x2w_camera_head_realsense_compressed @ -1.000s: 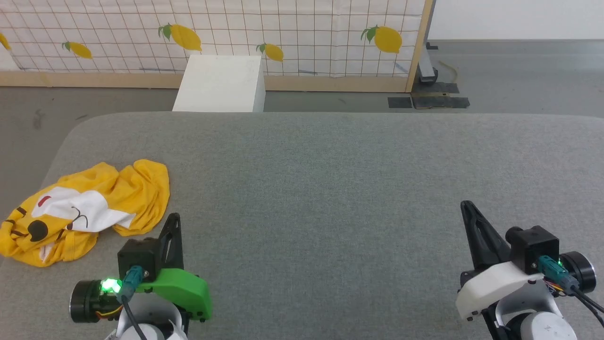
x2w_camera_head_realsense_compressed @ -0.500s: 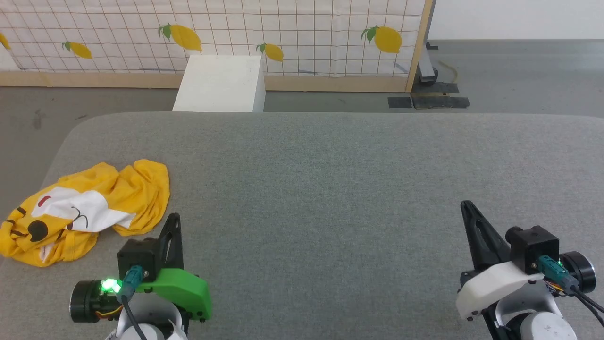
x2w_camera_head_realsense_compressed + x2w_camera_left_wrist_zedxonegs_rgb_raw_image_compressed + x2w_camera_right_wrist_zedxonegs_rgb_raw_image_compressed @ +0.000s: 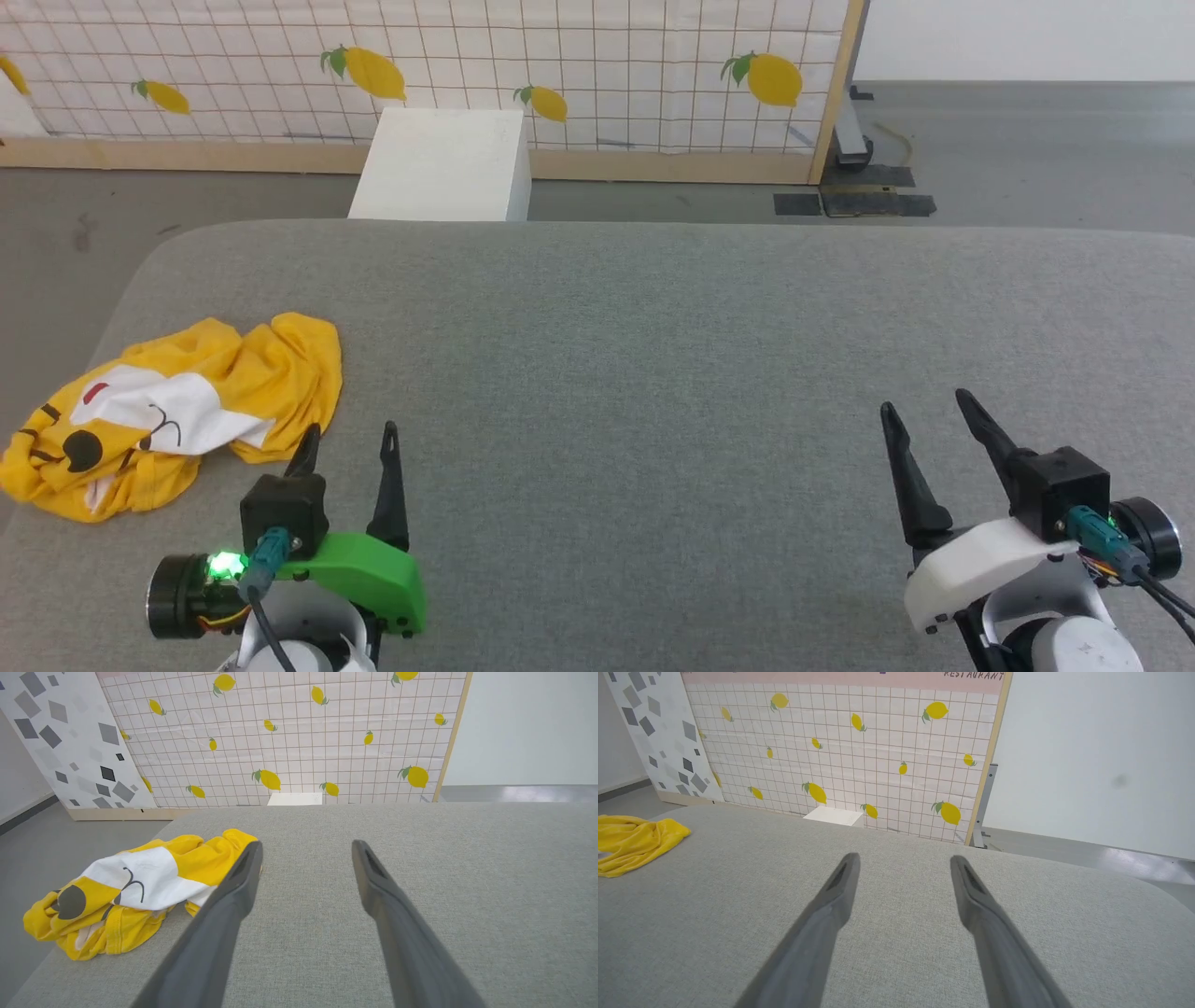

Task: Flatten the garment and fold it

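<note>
While the garment (image 3: 177, 415) lies crumpled at the frame's left, my left tool (image 3: 350, 434) and right tool (image 3: 924, 401) gape empty, so flattening probably starts with a reach.

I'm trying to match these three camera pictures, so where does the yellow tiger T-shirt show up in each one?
Head view: yellow tiger T-shirt, crumpled at middle left.
Left wrist view: left of centre, lower half.
Right wrist view: far left edge, partly cut off.
Shared landmark: the white box beyond the table.
</note>
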{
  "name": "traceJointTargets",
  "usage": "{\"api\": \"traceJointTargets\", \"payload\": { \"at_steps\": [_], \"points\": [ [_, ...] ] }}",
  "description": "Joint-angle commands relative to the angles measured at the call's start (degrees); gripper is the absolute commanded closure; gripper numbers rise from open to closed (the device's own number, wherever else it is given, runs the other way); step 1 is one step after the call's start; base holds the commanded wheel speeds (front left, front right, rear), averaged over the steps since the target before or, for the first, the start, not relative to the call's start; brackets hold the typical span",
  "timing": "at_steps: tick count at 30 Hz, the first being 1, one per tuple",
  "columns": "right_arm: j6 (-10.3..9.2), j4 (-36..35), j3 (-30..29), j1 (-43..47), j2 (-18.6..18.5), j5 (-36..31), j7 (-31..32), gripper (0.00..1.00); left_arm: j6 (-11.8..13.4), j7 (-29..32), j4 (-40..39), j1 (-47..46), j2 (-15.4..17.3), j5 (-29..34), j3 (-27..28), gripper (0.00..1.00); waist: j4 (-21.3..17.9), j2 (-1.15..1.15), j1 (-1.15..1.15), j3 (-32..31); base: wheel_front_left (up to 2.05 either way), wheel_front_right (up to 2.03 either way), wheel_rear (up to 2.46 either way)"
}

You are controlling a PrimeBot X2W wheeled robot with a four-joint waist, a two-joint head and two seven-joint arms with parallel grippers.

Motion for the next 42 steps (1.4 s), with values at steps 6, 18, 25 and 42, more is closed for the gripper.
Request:
{"api": "traceJointTargets", "payload": {
  "at_steps": [6,18,25,42],
  "points": [
    [-0.01,0.07,-0.19,0.34,0.0,0.55,-0.94,0.0,1.1,-1.21,0.54,-0.18,0.23,-0.55,-0.62,0.0,1.51,0.0,0.0,-0.08,0.0,0.0,0.0],
    [-0.02,0.08,-0.06,0.49,0.01,1.1,-1.49,0.0,2.51,-2.65,0.45,0.05,0.93,-1.47,-1.05,0.0,6.24,0.0,0.0,0.01,0.0,0.0,0.0],
    [-0.02,0.18,0.29,0.61,0.01,1.59,-1.88,0.0,3.38,-3.47,0.12,0.49,1.26,-2.03,-1.21,0.0,9.41,0.0,0.0,-0.05,0.0,0.0,0.0],
    [-0.03,0.76,0.74,0.63,0.01,2.89,-3.02,0.0,5.57,-5.48,-0.87,1.61,2.17,-3.5,-1.43,0.0,15.78,0.0,0.0,-0.15,0.0,0.0,0.0]
  ]
}}
